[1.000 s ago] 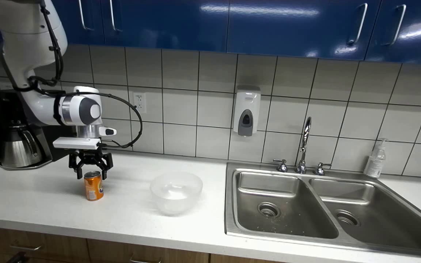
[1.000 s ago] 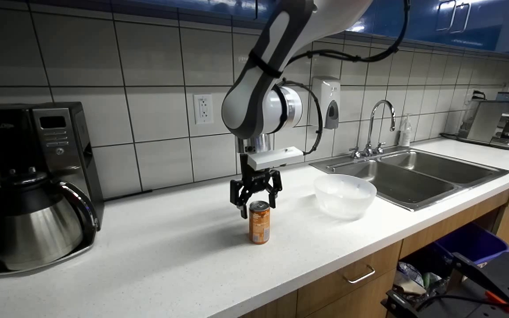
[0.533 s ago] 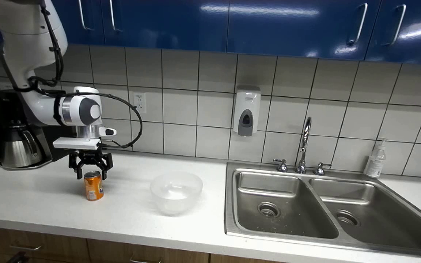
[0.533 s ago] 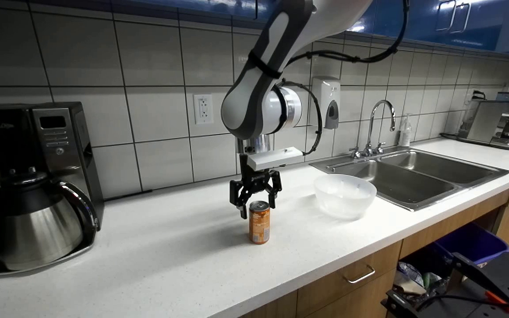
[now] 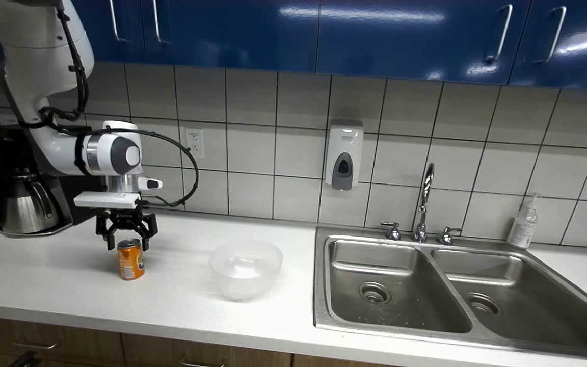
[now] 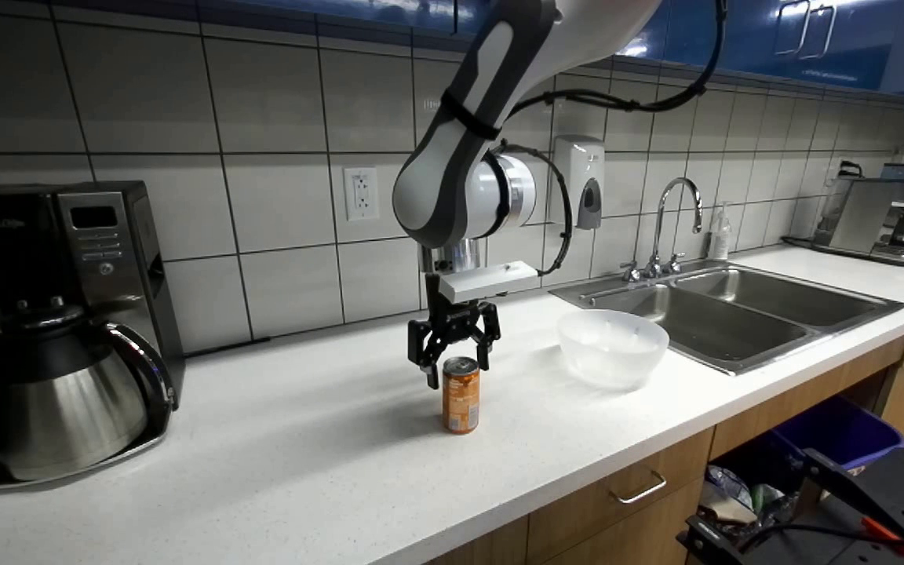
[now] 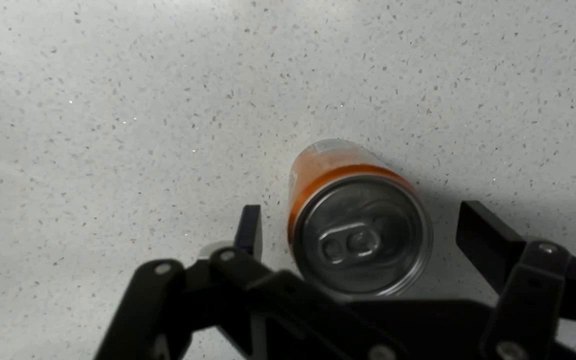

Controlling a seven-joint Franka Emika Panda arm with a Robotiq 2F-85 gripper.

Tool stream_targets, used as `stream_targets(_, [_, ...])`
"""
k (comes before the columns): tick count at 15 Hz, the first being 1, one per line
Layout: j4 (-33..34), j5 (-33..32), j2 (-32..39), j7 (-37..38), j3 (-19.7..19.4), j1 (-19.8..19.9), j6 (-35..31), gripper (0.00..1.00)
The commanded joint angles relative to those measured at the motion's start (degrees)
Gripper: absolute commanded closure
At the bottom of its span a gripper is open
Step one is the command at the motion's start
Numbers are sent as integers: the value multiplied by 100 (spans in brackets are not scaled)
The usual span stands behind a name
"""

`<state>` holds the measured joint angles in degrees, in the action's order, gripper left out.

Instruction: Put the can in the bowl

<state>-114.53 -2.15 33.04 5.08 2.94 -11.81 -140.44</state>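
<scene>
A black two-fingered gripper [image 5: 128, 243], borne by a white-and-grey robot arm [image 5: 44, 66], hangs over a small orange cylindrical can [image 6: 461, 400] with a silvery top, which stands upright on a speckled white countertop [image 5: 181, 311]. The gripper's fingers [image 7: 485, 237] are parted wider than the can, one to each side of its top, with nothing in their grasp; in the wrist view a strip of countertop shows between the can and each finger. A round, translucent whitish bowl [image 5: 245, 286] sits clear of the can, between it and a double-basin stainless steel sink [image 5: 321, 285] in both exterior views. A steel-and-black coffee pot [image 6: 67, 416] stands in a black-and-steel coffee maker [image 6: 107, 294] near the tiled wall [image 6: 279, 196].
</scene>
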Motion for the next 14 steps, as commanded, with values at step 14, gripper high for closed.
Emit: stream_targets(14, [36, -46, 118, 27, 62, 28, 20, 0])
